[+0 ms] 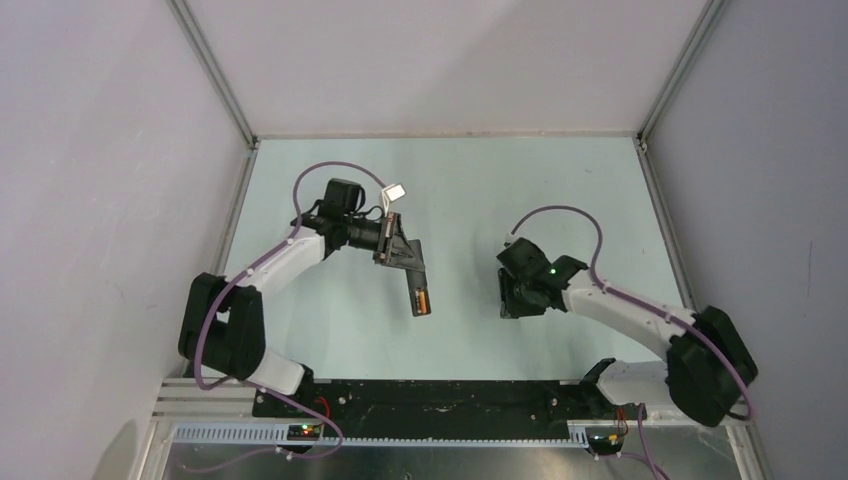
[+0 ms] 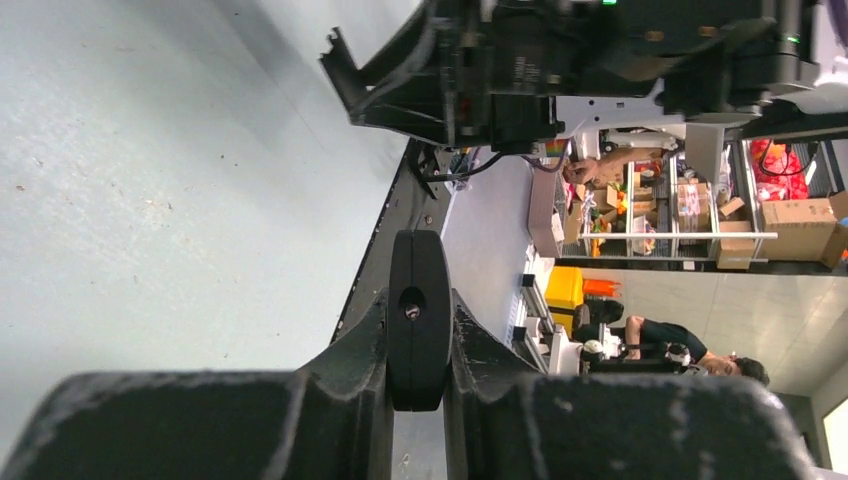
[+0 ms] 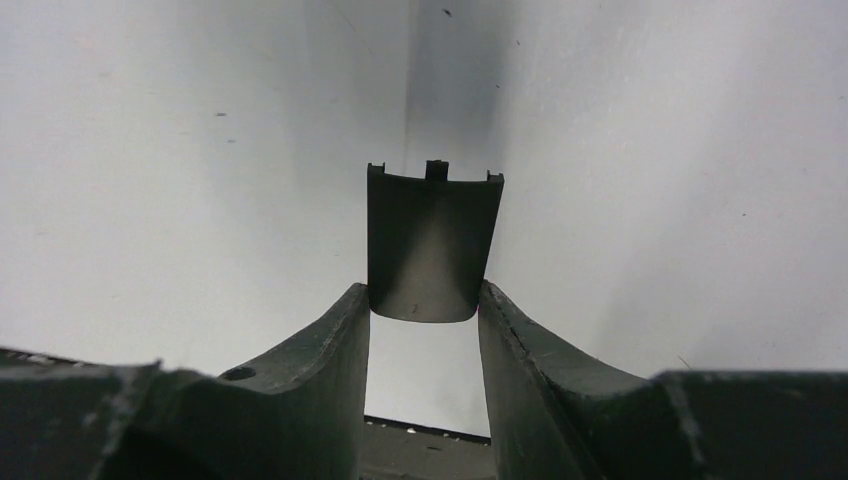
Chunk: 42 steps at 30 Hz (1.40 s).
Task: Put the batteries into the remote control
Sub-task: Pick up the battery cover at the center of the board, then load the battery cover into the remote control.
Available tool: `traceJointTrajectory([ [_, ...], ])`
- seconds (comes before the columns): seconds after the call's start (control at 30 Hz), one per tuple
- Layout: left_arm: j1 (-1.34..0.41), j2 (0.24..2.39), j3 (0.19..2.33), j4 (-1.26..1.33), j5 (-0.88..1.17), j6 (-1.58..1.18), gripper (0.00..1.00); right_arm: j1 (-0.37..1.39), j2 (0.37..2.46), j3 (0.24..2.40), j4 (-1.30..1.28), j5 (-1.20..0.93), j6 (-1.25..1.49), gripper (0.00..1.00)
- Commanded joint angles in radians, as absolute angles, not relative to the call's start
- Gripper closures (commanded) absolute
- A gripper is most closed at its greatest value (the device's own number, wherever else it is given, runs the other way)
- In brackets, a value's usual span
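Note:
My left gripper [image 1: 398, 250] is shut on the remote control [image 1: 415, 285], a slim black bar held above the table and pointing toward the near edge. An orange battery [image 1: 423, 303] shows in the open compartment at its free end. In the left wrist view the remote [image 2: 419, 320] stands end-on, clamped between the fingers. I see no dark battery. To the right, my right gripper [image 1: 510, 295] is shut on the small black cover piece [image 3: 430, 245], pinched by its lower corners between the fingertips [image 3: 424, 300]. The cover [image 2: 345, 75] also shows at the top of the left wrist view.
The pale green table [image 1: 470, 190] is boxed in by white walls at the left, back and right. A black mounting rail [image 1: 440, 395] runs along the near edge between the arm bases. A white tag [image 1: 395, 192] hangs on the left arm's cable.

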<state>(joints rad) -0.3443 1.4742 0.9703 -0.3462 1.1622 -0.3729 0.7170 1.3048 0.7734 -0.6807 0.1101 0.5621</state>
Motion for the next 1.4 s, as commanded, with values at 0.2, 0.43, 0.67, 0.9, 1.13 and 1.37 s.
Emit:
traceJointTrajectory([
  [0.2, -0.391, 1.573, 1.07, -0.325, 1.124, -0.43, 1.0, 0.761, 1.063, 0.811, -0.628, -0.048, 0.442, 0.62],
  [0.43, -0.426, 1.602, 1.109, -0.324, 1.026, -0.452, 1.0, 0.909, 0.946, 0.815, -0.495, -0.082, 0.408, 0.62],
  [0.67, -0.453, 1.546, 1.096, -0.283, 0.873, -0.529, 1.0, 1.023, 0.96, 0.819, -0.41, -0.009, 0.426, 0.63],
  [0.9, -0.498, 1.433, 1.035, -0.234, 0.719, -0.588, 1.0, 1.084, 1.002, 0.826, -0.339, 0.101, 0.419, 0.64],
  [1.13, -0.52, 1.366, 1.001, -0.214, 0.699, -0.573, 1.0, 1.11, 1.062, 0.853, -0.313, 0.147, 0.391, 0.64],
  [1.37, -0.547, 1.366, 0.988, -0.211, 0.688, -0.567, 1.0, 1.124, 1.075, 0.863, -0.284, 0.177, 0.377, 0.65],
])
